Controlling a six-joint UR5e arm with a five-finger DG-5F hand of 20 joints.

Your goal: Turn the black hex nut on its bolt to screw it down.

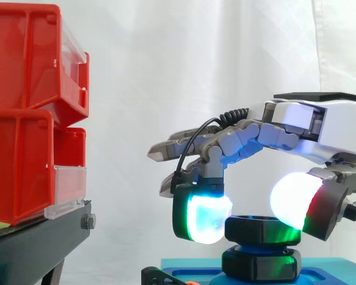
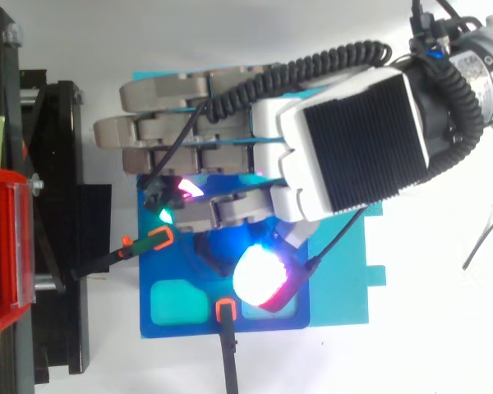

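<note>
The black hex nut (image 1: 258, 229) sits high on its bolt above a wider black base (image 1: 261, 265) on the blue board (image 2: 341, 279). My hand (image 1: 338, 127) reaches in from the right above it, palm down (image 2: 353, 139). One finger curls down so its glowing pad (image 1: 206, 218) lies against the nut's left side. The thumb pad (image 1: 293, 202) sits just by the nut's right upper edge, but the nut is not pinched between them. The other fingers stretch out straight to the left. From above, the hand hides the nut.
Stacked red bins (image 1: 24, 119) on a black stand (image 1: 35, 240) rise at the left. On the board, two orange-tipped black clamps (image 2: 152, 240) (image 2: 226, 312) and a teal recess (image 2: 177, 300) lie beside the bolt. A white curtain hangs behind.
</note>
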